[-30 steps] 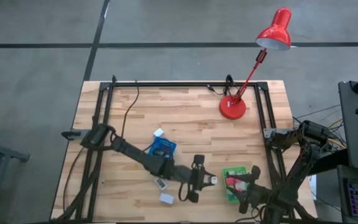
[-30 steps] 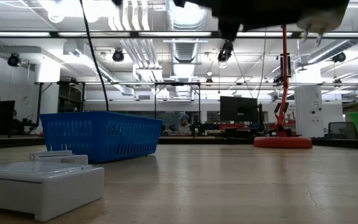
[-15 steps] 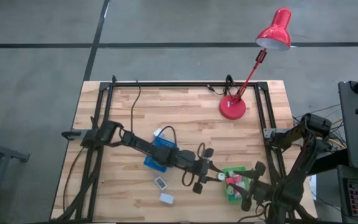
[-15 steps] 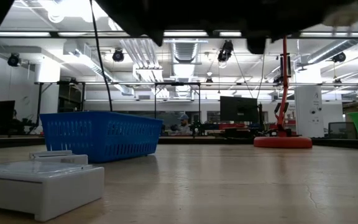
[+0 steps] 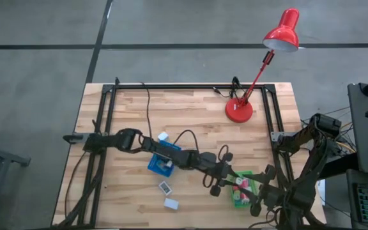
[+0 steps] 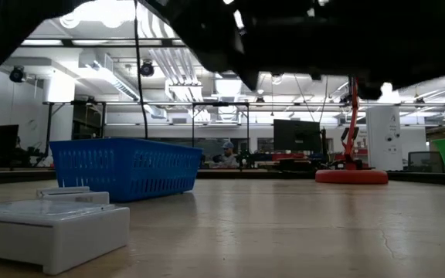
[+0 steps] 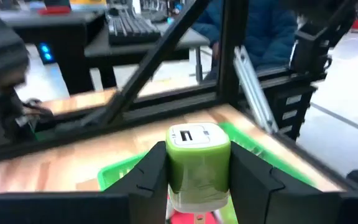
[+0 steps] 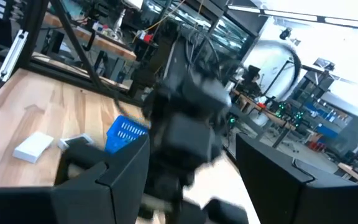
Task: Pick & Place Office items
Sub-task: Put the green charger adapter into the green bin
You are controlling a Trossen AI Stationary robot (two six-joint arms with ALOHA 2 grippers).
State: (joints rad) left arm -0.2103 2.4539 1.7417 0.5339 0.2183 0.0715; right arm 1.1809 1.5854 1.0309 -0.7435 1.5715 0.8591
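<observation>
My left gripper (image 5: 223, 179) reaches across the table and hovers over the green tray (image 5: 243, 190), shut on a small green block with a white top (image 7: 197, 160). In the left wrist view the green tray's rim (image 7: 122, 172) lies below the block, with a red item showing under it. My right gripper (image 5: 261, 189) waits open at the green tray's right side. Three white blocks (image 5: 163, 136) (image 5: 165, 187) (image 5: 171, 204) lie flat on the wood around the blue tray (image 5: 163, 160). My left gripper pinches the green block by its two opposite sides (image 7: 174, 169) between the two fingers (image 7: 146, 177). Its white top end sticks out beyond the fingertips. The block is lifted clear, above the green tray.
A red desk lamp stands on its round base (image 5: 239, 110) near the table's far right. A black frame (image 5: 190, 86) runs along the far edge and both sides. In the low view two white blocks (image 6: 49, 224) lie near the camera, with the blue tray (image 6: 126, 166) behind them.
My left gripper has moved toward the table's right, from the bare wood beside the near white blocks to over the green tray, carrying the green block with it. The arm has stretched out across the blue tray.
</observation>
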